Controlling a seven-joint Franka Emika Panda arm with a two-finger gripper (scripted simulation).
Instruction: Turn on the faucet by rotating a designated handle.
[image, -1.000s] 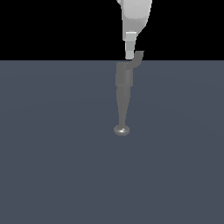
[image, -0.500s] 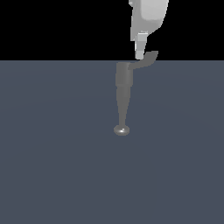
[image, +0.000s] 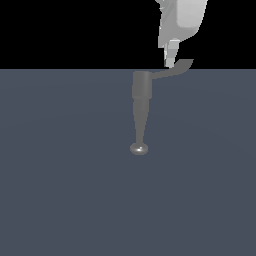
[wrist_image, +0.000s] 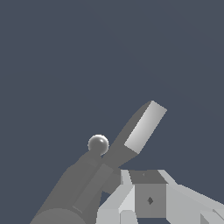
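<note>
Handle (image: 176, 69) swung rightward, touching pincer (image: 171, 61) above.

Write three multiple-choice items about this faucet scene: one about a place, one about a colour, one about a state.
1. In the exterior view, to which side of the faucet body does the handle stick out?
A. the view's left
B. the view's right
C. straight down

2. What colour is the faucet?
A. red
B. gold
C. grey

3. Where is the gripper?
A. by the handle's paddle tip
B. clamped around the spout tip
C. far from the faucet, near the floor's front edge

Answers:
1 B, the lever curves toward the view's right.
2 C, body and spout are matte grey.
3 A, its fingers reach the paddle.
</note>
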